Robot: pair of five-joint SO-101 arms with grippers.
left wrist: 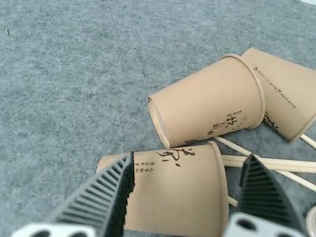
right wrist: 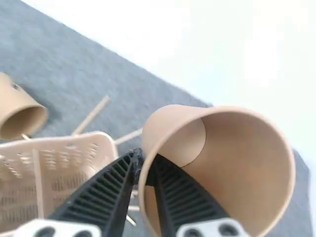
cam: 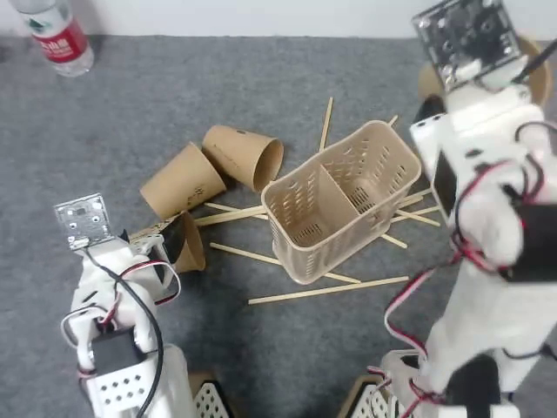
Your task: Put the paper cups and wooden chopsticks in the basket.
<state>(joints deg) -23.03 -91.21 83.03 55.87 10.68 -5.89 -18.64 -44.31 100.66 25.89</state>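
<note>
left end effector wide open astride fallen cup | right end effector clamped on raised cup

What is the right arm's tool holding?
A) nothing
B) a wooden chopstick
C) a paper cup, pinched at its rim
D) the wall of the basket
C: in the right wrist view, the right tool is closed on the rim of a paper cup, one finger inside and one outside.

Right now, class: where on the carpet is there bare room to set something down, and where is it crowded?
Free: the carpet between bottle and cups, and the strip on the near side of the lowest chopstick. Crowded: round the basket, among chopsticks and cups.
</note>
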